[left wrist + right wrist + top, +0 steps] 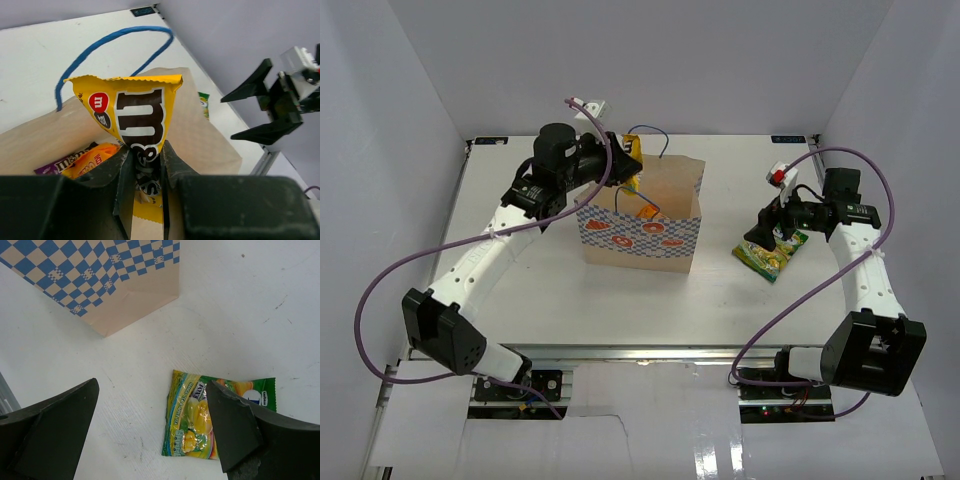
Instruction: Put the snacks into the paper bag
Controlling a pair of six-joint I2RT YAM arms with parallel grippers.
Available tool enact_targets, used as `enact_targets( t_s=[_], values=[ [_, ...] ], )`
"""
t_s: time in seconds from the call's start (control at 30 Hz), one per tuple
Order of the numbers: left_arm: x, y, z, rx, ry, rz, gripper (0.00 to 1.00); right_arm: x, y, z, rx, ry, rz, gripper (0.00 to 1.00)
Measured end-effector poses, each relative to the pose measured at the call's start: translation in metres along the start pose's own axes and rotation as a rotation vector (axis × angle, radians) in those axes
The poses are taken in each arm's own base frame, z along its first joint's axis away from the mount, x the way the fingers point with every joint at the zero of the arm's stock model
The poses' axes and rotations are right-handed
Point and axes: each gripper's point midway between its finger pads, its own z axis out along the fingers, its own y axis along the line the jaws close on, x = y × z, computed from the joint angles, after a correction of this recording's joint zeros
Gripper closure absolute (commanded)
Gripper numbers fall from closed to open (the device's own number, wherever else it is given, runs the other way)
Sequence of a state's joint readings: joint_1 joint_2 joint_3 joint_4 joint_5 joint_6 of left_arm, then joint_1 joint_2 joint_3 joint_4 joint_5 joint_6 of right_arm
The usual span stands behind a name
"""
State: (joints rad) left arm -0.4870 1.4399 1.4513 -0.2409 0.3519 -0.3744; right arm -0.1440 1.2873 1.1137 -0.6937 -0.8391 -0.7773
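There: a big brown "m", white-edged, across the yellow shiny packet [137,120], and a small white "m" on the red round badge [98,102] at its corner. The purple packet [55,166] below shows part of "m&m". The green-yellow foil pouch [187,425] on the white bench [250,315] seems to say "FOX"; its smaller print is unreadable.

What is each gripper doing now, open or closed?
Left gripper: closed on the yellow packet.
Right gripper: open, empty, above the green-yellow pouch.

The white table [640,305] carries the paper bag [642,238] and a green-yellow pouch [771,258].
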Motion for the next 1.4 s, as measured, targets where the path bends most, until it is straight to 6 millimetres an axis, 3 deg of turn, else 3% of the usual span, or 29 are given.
enact_targets(
  t_s=[0.03,0.1,0.17,0.37,0.5,0.6,0.67,0.8,0.9,1.03,1.23,1.4],
  values=[
    [0.003,0.004,0.001,-0.016,0.006,0.005,0.77,0.0,0.0,0.0,0.0,0.001,-0.001,0.07],
    [0.007,0.01,0.003,-0.04,0.013,0.012,0.47,0.001,0.0,0.0,-0.002,0.003,-0.006,0.07],
    [0.01,0.015,0.003,-0.062,0.014,0.012,0.3,0.002,0.001,0.0,-0.001,0.009,-0.006,0.06],
    [0.013,0.014,-0.002,-0.079,0.005,0.02,0.2,0.018,-0.008,0.003,0.035,0.072,0.101,0.06],
    [-0.011,0.001,-0.019,-0.071,-0.073,0.042,0.16,0.041,-0.02,0.007,0.118,0.157,0.281,0.03],
    [-0.035,-0.011,-0.042,-0.071,-0.164,0.067,0.11,0.058,-0.033,0.004,0.251,0.206,0.414,0.01],
    [-0.044,-0.015,-0.063,-0.091,-0.218,0.078,0.05,0.074,-0.044,-0.003,0.395,0.24,0.519,0.1],
    [-0.045,-0.011,-0.112,-0.172,-0.324,0.086,0.02,0.107,-0.054,-0.021,0.64,0.308,0.704,0.1],
    [-0.022,0.003,-0.144,-0.249,-0.365,0.057,0.02,0.122,-0.058,-0.028,0.743,0.314,0.815,0.1],
    [0.024,0.024,-0.169,-0.33,-0.354,-0.024,0.02,0.143,-0.062,-0.026,0.782,0.309,0.951,0.1],
    [0.079,0.048,-0.183,-0.405,-0.31,-0.145,0.02,0.169,-0.073,-0.006,0.755,0.305,1.112,0.1],
    [0.094,0.056,-0.189,-0.439,-0.308,-0.196,0.02,0.174,-0.08,0.015,0.697,0.261,1.176,0.09]
  ],
)
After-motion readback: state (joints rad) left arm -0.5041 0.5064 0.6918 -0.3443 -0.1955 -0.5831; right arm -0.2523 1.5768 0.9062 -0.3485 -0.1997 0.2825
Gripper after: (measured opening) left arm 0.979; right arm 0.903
